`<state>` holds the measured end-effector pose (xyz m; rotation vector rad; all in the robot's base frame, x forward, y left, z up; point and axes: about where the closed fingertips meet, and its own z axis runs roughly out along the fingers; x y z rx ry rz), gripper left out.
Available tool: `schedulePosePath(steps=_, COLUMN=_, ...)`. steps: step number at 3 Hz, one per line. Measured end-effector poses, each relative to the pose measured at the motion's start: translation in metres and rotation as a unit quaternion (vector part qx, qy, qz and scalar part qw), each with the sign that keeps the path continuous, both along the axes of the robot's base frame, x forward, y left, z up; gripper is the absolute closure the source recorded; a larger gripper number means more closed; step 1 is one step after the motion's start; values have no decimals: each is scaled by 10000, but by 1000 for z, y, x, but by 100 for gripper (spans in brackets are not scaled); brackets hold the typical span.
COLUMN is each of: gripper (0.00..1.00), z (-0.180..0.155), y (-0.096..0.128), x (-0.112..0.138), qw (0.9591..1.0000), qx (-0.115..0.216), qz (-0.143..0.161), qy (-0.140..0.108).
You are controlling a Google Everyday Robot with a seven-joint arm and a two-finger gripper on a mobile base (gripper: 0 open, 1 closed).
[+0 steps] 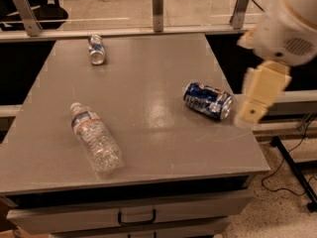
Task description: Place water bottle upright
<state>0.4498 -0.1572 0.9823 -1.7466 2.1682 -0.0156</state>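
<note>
Here water bottle (95, 139) lying flat, gripper (250, 114) beside table (148, 68) right edge

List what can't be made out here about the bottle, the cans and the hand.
- Hand, at the right edge of the table near the blue soda can: the arm above it is cut off by the camera view's top-right corner.
- Water bottle, lying on its side: label text too small to read.
- Small silver-blue can at the back: markings too small to read.
</note>
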Motion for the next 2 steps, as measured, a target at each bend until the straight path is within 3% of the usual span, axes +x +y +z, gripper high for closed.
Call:
schedulePosePath(steps=1, gripper=0, z=12, y=93, x=12, qw=9987, qx=319, qz=395, qy=65)
schedulePosePath(steps=2, gripper=0, z=39, y=192, x=17, qw=9946, qx=795, qz=659, qy=126)
